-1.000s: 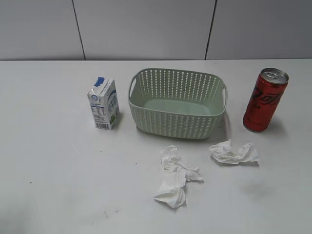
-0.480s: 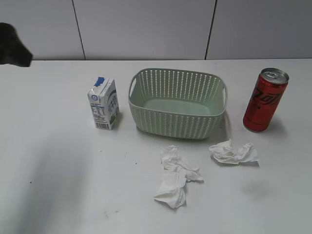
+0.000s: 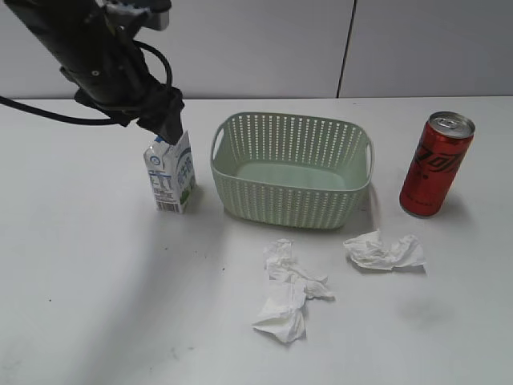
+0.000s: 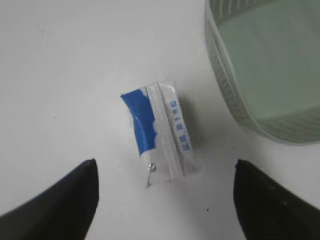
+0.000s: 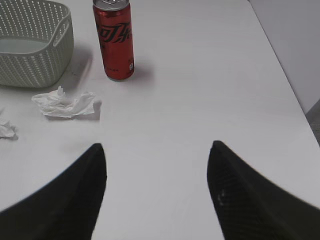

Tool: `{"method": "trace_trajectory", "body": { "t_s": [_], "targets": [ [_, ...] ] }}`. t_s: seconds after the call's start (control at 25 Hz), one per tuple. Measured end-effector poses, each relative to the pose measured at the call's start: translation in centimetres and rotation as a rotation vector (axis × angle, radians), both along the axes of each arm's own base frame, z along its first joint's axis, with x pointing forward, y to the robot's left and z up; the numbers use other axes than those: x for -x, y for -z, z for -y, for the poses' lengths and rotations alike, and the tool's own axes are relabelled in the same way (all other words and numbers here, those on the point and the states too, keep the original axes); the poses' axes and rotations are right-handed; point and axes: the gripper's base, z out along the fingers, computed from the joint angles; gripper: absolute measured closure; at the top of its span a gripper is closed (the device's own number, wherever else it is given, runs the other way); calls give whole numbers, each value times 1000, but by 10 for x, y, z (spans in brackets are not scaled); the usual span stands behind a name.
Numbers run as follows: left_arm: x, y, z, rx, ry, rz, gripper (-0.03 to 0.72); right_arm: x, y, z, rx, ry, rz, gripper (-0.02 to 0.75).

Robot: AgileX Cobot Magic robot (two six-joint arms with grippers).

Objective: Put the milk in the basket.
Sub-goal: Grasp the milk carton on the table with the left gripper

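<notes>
The milk (image 3: 172, 175), a small white carton with a blue top patch, stands upright on the white table just left of the basket (image 3: 292, 196), a pale green oval with perforated sides. My left gripper (image 3: 164, 120) hangs right above the carton's top, its fingers open. In the left wrist view the carton top (image 4: 159, 132) lies ahead of the open fingers (image 4: 165, 185), with the basket rim (image 4: 220, 75) at the upper right. My right gripper (image 5: 156, 160) is open and empty over bare table; it is out of the exterior view.
A red soda can (image 3: 434, 165) stands right of the basket; it also shows in the right wrist view (image 5: 114, 40). Crumpled white tissues (image 3: 288, 293) (image 3: 385, 250) lie in front of the basket. The table's right edge (image 5: 280, 55) runs well to the right of the can.
My left arm has swung in from the far left edge of the exterior view and now hangs over the milk carton. The carton, basket, can and tissues have not moved.
</notes>
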Motion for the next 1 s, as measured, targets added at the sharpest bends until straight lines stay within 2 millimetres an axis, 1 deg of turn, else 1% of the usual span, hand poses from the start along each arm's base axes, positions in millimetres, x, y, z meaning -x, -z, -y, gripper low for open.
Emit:
{"method": "trace_trajectory", "body": {
  "t_s": [0.16,0.36,0.44,0.52,0.56,0.64,0.68,0.76,0.84,0.92,1.0],
  "targets": [
    [-14,24,7,-46,8,-89,64,0,0,0,0,0,0,241],
    [-18,44,9,-73,10,-139,78,0,0,0,0,0,0,241],
    [-19,48,10,-78,11,-149,111,0,0,0,0,0,0,241],
    [-20,49,10,-75,10,-144,188,0,0,0,0,0,0,241],
    [-20,49,10,-73,9,-140,234,0,0,0,0,0,0,241],
    [-21,48,11,-71,9,-136,369,0,0,0,0,0,0,241],
    [-21,48,11,-70,9,-134,383,0,0,0,0,0,0,241],
    [-20,47,11,-72,9,-137,381,0,0,0,0,0,0,241],
    [-18,41,9,-79,14,-134,381,0,0,0,0,0,0,241],
    [-16,27,6,-81,19,-100,381,0,0,0,0,0,0,241],
    [-12,3,2,-72,24,-30,381,0,0,0,0,0,0,241]
  ]
}}
